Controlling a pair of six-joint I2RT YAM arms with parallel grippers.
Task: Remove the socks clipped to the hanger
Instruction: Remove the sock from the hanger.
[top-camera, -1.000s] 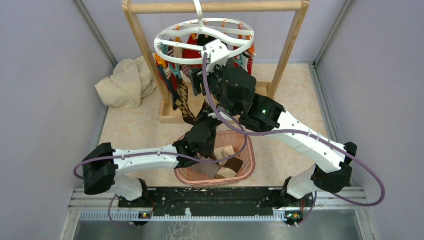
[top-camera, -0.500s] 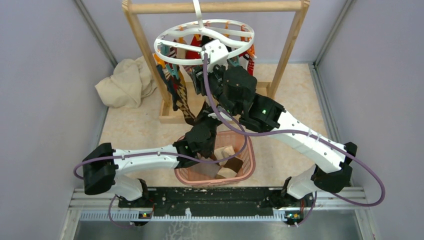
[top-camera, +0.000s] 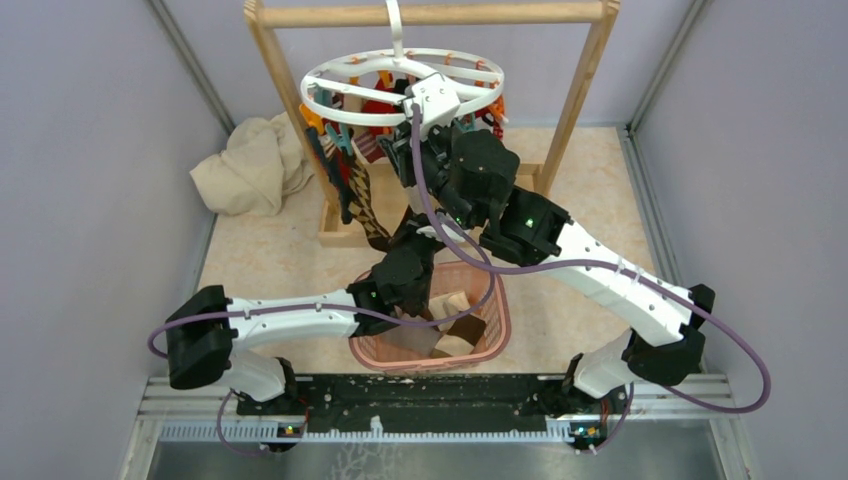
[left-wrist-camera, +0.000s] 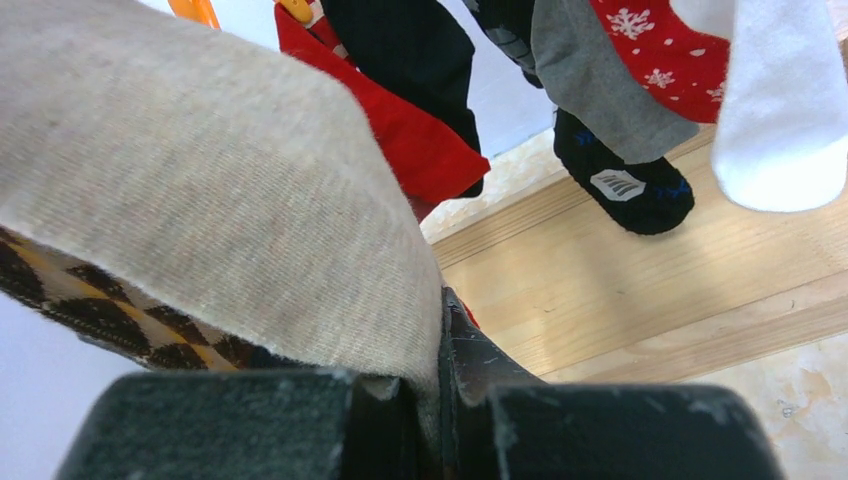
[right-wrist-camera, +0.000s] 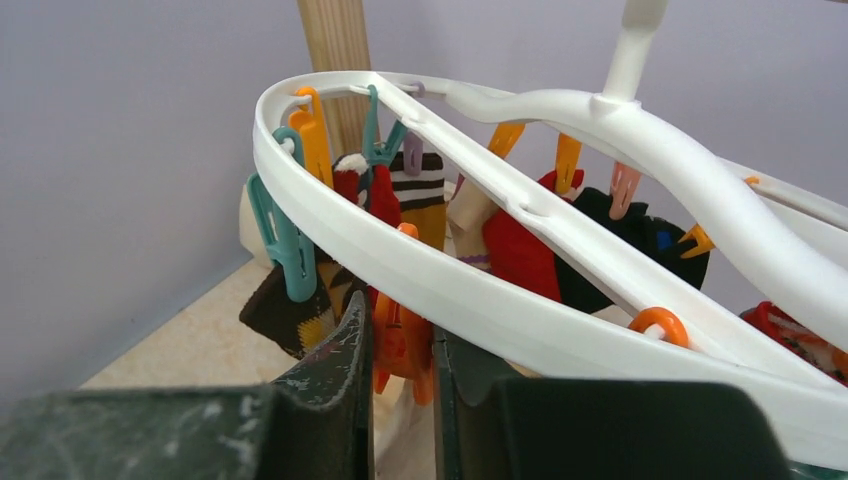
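The white ring hanger (top-camera: 340, 105) hangs by its hook from the wooden rail, fringed with orange and teal clips. Several socks (top-camera: 352, 190) dangle below it. In the right wrist view my right gripper (right-wrist-camera: 400, 336) sits just under the hanger's rim (right-wrist-camera: 480, 300), shut on an orange clip (right-wrist-camera: 398, 352). My left gripper (left-wrist-camera: 430, 360) is lower, shut on the hem of a beige sock (left-wrist-camera: 200, 200) that fills its view. A brown diamond-patterned sock (left-wrist-camera: 100, 310) hangs beside it. Red (left-wrist-camera: 420, 150), grey (left-wrist-camera: 600, 80), black (left-wrist-camera: 620, 185) and white (left-wrist-camera: 780, 120) socks hang behind.
A wooden rail frame (top-camera: 290, 100) carries the hanger, its base board on the table. A pink slotted basket (top-camera: 497, 310) with several socks inside stands near the arms. A crumpled beige cloth (top-camera: 250, 165) lies at the back left. Grey walls close both sides.
My right gripper's jaws have closed onto the orange clip, and its wrist has risen slightly toward the back. The hanger ring has tipped and shifted with it. The left arm has stayed put.
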